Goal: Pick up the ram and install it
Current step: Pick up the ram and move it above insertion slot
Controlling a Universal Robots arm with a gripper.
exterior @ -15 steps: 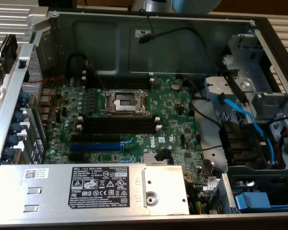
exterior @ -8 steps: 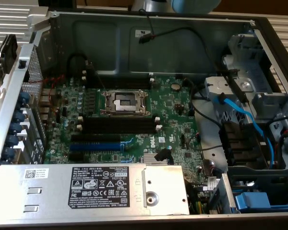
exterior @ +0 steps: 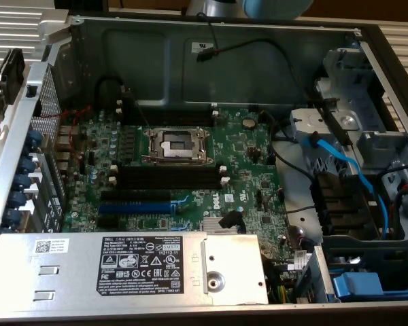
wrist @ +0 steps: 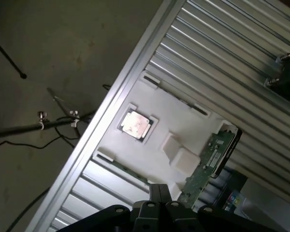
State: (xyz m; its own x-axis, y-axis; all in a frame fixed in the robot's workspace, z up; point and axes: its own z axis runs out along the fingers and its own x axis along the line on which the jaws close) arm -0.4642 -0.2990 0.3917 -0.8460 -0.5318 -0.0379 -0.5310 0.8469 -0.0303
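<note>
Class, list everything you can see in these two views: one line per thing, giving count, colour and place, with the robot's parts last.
ram: two, green, at the white tray's edge
white tray: one, white, on the ribbed table
ribbed table: one, silver, under the tray
processor chip: one, silver, in a tray recess
motherboard: one, green, inside the open case
memory slots: several, black, on the motherboard
expansion slot: one, blue, on the motherboard
power supply: one, silver, at the case's edge
cable: one, blue, exterior view's right
gripper: one, black, above the tray, nearest the ram
</note>
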